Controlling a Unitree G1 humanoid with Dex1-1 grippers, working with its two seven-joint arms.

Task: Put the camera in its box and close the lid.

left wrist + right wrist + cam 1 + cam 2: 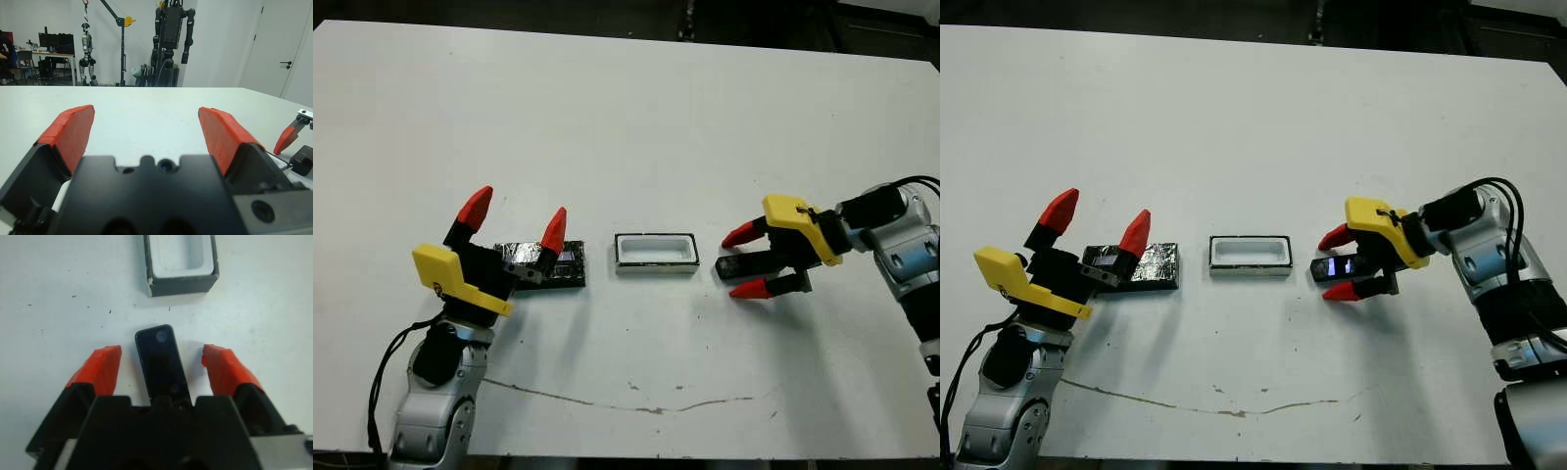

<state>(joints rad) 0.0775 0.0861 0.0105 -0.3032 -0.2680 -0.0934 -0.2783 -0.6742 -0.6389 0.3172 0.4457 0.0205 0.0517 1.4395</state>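
The right arm is stretched in low from the right side of the box (656,251), its forearm bent at the elbow and its wrist turned so that the right claw (742,261) points sideways at the box's right end. Its two red fingers (98,369) are spread apart and close on nothing. The camera (161,360) is seen lying flat on the white surface (636,117) between them, clear of both fingertips, with its length pointed at the box and a bare strip of surface left between its near end and the box's end wall.

The left arm is raised from the robot's near-left corner, left of the box, with the left claw (514,220) tilted upward; its fingers (73,134) are held wide apart and nothing is gripped. The lid (1151,264) is laid flat on the surface just left of the box, apart from it, its shiny wrapped top facing up and partly covered by the left claw's black body.

The box is set upright near the middle of the surface, its white inside open and nothing seen in it. A narrow gap is left on each side of it, towards the lid and towards the camera. Beyond the box, a broad bare stretch runs to the far edge; nearer than the box, a thin dark line (636,403) is marked across the surface close to the near edge
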